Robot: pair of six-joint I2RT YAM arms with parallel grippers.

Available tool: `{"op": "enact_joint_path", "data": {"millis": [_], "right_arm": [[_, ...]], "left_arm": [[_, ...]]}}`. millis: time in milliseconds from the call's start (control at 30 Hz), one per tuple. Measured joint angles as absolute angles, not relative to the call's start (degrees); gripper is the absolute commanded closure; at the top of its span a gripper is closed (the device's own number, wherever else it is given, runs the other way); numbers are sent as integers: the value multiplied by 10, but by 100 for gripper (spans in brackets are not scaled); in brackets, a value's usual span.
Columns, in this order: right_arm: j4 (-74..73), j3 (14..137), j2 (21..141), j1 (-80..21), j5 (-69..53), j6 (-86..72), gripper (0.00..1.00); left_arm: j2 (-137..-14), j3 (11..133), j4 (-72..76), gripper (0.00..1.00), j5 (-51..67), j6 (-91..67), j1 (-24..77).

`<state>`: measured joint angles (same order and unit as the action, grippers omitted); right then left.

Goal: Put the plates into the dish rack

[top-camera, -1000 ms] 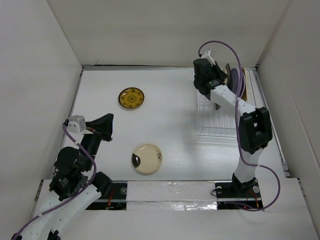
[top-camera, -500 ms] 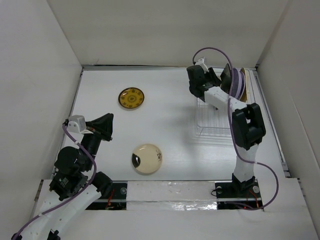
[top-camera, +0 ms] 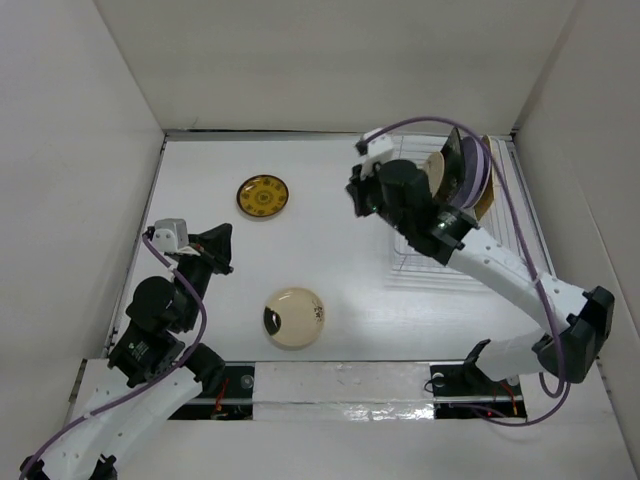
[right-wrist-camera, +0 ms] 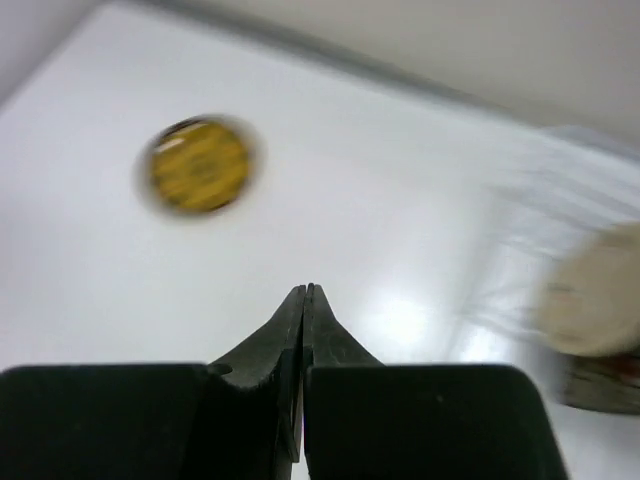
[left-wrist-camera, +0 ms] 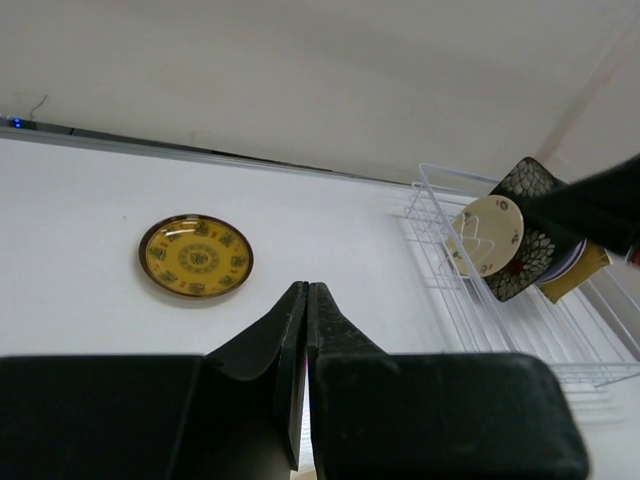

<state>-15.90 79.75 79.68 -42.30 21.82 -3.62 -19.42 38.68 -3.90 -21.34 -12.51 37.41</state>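
Observation:
A dark-yellow patterned plate (top-camera: 262, 196) (left-wrist-camera: 196, 256) (right-wrist-camera: 198, 165) lies flat at the back left of the table. Nearer the front lies a cream plate (top-camera: 294, 317). The white wire dish rack (top-camera: 430, 255) (left-wrist-camera: 520, 325) stands at the right. Several plates stand on edge at its far end, among them a cream one (left-wrist-camera: 485, 235) (right-wrist-camera: 592, 290), a black flowered square (left-wrist-camera: 537, 190) and a lavender one (top-camera: 475, 170). My right gripper (top-camera: 357, 196) (right-wrist-camera: 304, 290) hangs shut and empty just left of the rack. My left gripper (top-camera: 224, 240) (left-wrist-camera: 306, 288) is shut and empty, between the two lying plates and left of both.
White walls close the table in on the left, back and right. The right arm (top-camera: 500, 270) reaches across the rack's near part. A mustard plate (left-wrist-camera: 582, 270) peeks out behind the black one.
The right gripper has swung left and away from the plates in the rack, out over the table. The left gripper has shifted a little forward and to the right.

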Motion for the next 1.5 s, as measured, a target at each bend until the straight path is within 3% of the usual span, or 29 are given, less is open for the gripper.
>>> {"op": "enact_joint_path", "data": {"millis": [100,133,167,233,300,400,600,733,800,833,867,900,1067,1233,1367,1500], "right_arm": [[-136,742,799,-485,108,-75,64],[-129,723,814,-498,78,-85,47],[-128,705,833,-506,53,-93,40],[-128,668,870,-515,13,-105,30],[-130,637,900,-516,-18,-114,29],[-128,613,932,-516,-55,-126,29],[-79,591,986,-515,-124,-152,34],[-50,579,1023,-515,-169,-168,45],[-26,579,1034,-514,-190,-175,56],[-17,579,1040,-514,-199,-178,79],[-8,579,1049,-514,-207,-178,94],[-3,580,1058,-514,-216,-183,100],[-6,603,1064,-510,-236,-193,100],[-64,646,975,-454,-148,-180,100],[-93,735,886,-360,35,-167,100],[-92,834,867,-295,301,-118,100]], "left_arm": [[-212,387,-41,100,-223,-125,374],[-217,387,-42,100,-228,-125,374],[-222,387,-42,100,-232,-124,374],[-231,387,-43,100,-241,-124,374],[-239,387,-44,89,-247,-124,374],[-252,387,-43,82,-256,-123,374],[-285,387,-43,80,-264,-120,374],[-296,387,-43,80,-265,-118,374],[-296,387,-43,80,-265,-118,374],[-295,387,-43,80,-264,-117,374],[-294,387,-43,80,-264,-117,374],[-293,387,-43,80,-264,-116,374],[-271,387,-43,79,-260,-116,374],[-242,387,-42,79,-253,-116,374],[-215,387,-41,78,-234,-116,374],[-191,387,-41,77,-217,-117,374]]}}
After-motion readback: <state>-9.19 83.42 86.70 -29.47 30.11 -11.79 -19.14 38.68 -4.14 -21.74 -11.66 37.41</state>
